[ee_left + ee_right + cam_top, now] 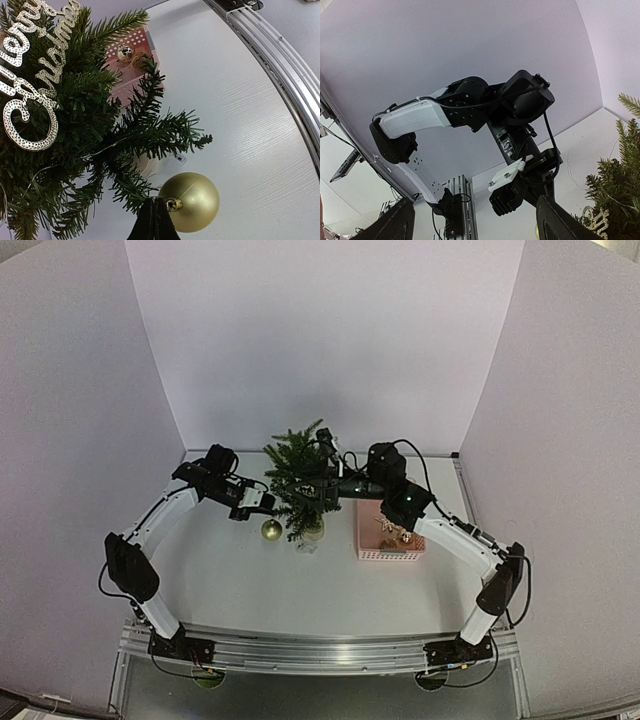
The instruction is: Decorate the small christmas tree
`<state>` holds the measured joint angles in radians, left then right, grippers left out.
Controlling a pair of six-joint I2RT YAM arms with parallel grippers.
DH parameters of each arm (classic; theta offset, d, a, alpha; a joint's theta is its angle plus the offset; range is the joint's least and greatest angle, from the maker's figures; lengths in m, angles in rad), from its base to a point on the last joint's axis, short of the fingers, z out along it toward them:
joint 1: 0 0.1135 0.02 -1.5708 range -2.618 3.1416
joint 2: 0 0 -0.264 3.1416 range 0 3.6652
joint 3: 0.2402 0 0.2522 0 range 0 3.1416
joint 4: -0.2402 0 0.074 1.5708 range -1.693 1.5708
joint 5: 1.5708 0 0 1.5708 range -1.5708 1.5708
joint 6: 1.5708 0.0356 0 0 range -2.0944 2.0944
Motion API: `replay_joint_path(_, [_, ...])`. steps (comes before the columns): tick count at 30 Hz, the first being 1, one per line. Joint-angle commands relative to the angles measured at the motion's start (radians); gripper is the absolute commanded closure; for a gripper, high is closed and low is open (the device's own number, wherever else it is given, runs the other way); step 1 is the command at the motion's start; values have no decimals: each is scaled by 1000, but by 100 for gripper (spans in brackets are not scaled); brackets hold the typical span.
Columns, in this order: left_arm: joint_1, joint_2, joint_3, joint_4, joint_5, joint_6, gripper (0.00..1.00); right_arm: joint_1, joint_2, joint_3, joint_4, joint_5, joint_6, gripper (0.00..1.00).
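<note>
The small christmas tree (298, 483) stands mid-table on a pale base, and a silver "Merry Christmas" sign (30, 75) hangs in its branches. My left gripper (258, 506) is shut at the tree's left side. Its fingertips (154, 216) pinch the hanger at the cap of a gold ball (192, 202), which hangs beside the lower branches (150, 135), above the table. The ball also shows in the top view (271, 530). My right gripper (322, 490) is open and empty at the tree's right side, its fingers (560, 220) set wide apart. The tree's edge (615, 190) shows at the right of its view.
A pink basket (390, 537) with several gold ornaments sits right of the tree, under my right forearm; it also shows in the left wrist view (134, 55). White walls enclose the table on three sides. The metal rail (280, 55) runs along the near edge.
</note>
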<state>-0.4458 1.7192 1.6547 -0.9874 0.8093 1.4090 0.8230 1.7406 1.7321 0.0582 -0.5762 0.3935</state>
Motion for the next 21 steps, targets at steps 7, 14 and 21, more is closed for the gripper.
replay_joint_path(7, [0, 17, 41, 42, 21, -6, 100, -2, -49, 14, 16, -6, -7, 19])
replay_joint_path(14, [2, 36, 40, 71, 23, -24, 100, -2, -43, 22, 16, -11, -5, 18])
replay_joint_path(21, [13, 40, 39, 75, 26, -35, 100, -2, -47, 18, 15, -12, -1, 19])
